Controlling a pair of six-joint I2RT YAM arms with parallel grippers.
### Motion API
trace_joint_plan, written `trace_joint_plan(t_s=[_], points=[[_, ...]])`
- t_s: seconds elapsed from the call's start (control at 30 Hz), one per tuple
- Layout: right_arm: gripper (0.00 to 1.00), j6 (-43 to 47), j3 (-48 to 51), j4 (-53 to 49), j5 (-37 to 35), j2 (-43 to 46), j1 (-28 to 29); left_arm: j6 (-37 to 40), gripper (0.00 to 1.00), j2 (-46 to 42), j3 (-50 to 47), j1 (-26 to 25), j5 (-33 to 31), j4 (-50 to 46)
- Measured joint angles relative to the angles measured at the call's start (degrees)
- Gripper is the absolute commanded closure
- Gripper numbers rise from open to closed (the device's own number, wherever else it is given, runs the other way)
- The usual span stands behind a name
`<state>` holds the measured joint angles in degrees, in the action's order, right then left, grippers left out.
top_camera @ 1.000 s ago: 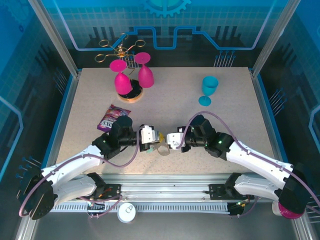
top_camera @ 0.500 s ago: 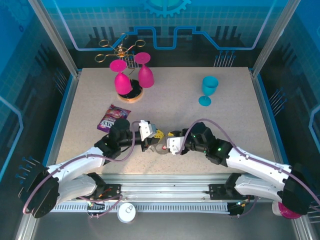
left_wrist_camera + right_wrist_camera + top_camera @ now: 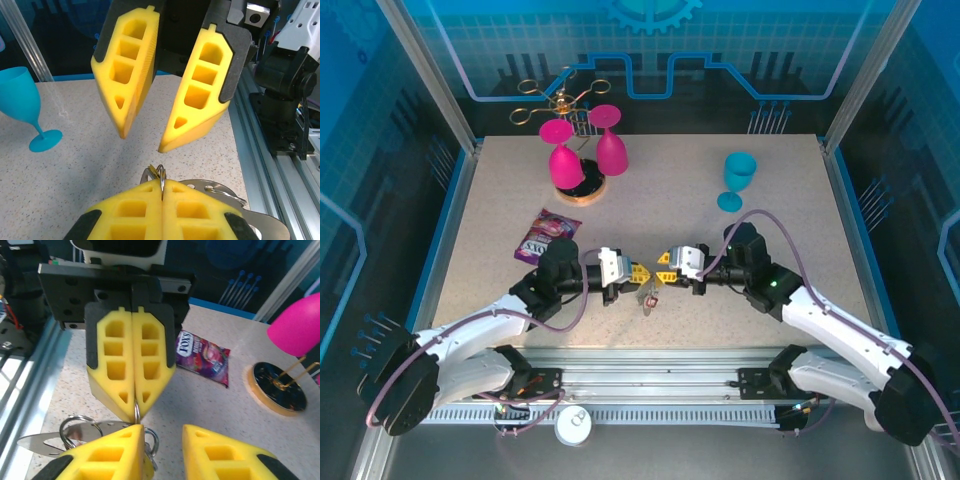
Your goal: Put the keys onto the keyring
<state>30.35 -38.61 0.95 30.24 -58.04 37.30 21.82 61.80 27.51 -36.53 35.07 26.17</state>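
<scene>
My left gripper (image 3: 162,183) is shut on a thin metal split ring (image 3: 161,174), which pokes out between its fingertips. A brass-coloured edge (image 3: 151,169) shows beside the ring, and a flat silver piece (image 3: 226,192) with a smaller ring hangs under the fingers. In the right wrist view the left gripper (image 3: 135,407) points down with the ring (image 3: 136,412) in its tip. My right gripper (image 3: 162,434) faces it, open, its left finger beside a second ring loop (image 3: 156,442). From above, the left gripper (image 3: 637,273) and the right gripper (image 3: 663,267) meet over the bunch (image 3: 648,295). Coloured key heads and the dark oval loop are hidden.
A purple candy packet (image 3: 546,234) lies left of the arms. Two pink glasses (image 3: 585,152) hang on a gold stand with a round base (image 3: 277,390) at the back left. A teal goblet (image 3: 737,180) stands back right. The metal rail (image 3: 280,165) runs along the near table edge.
My right gripper has lifted and turned in place, and now faces the left gripper. The left gripper has shifted only slightly and still pinches the ring.
</scene>
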Motion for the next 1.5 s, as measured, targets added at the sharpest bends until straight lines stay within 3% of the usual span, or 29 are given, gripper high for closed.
trace_joint_plan(t_s=[0.5, 0.63, 0.77, 0.83, 0.97, 1.1, 1.3, 1.5], points=[[0.74, 0.3, -0.5, -2.4, 2.2, -3.9, 0.4, 1.0, 1.00, 0.7, 0.0, 0.0, 1.7, -0.1], [0.83, 0.3, -0.5, -2.3, 2.9, -4.9, 0.6, 1.0, 1.00, 0.9, 0.0, 0.0, 2.2, 0.4], [1.00, 0.0, -0.5, -1.7, 3.7, -5.1, 0.6, 0.7, 1.00, 1.2, 0.0, 0.4, 2.3, 1.4], [1.00, -0.6, -0.5, -1.6, 3.7, -5.1, 0.6, 0.7, 1.00, 1.2, 0.0, 0.4, 2.3, 1.6], [1.00, 0.1, -1.4, -3.6, 3.0, -5.0, 0.6, 1.4, 0.86, 1.1, 0.2, 0.3, 0.7, 0.3], [1.00, 4.2, -7.1, -12.3, -0.6, -5.7, 1.7, 5.5, 0.82, 1.0, 4.2, -0.3, -3.1, -9.1], [1.00, 11.6, -18.5, -26.1, -10.7, -11.6, 5.9, 12.9, 0.85, 1.0, 12.7, -1.4, -9.7, -26.2], [0.98, 14.1, -21.9, -31.8, -14.4, -14.1, 8.4, 15.6, 1.00, 1.0, 13.3, -1.4, -10.9, -33.0]])
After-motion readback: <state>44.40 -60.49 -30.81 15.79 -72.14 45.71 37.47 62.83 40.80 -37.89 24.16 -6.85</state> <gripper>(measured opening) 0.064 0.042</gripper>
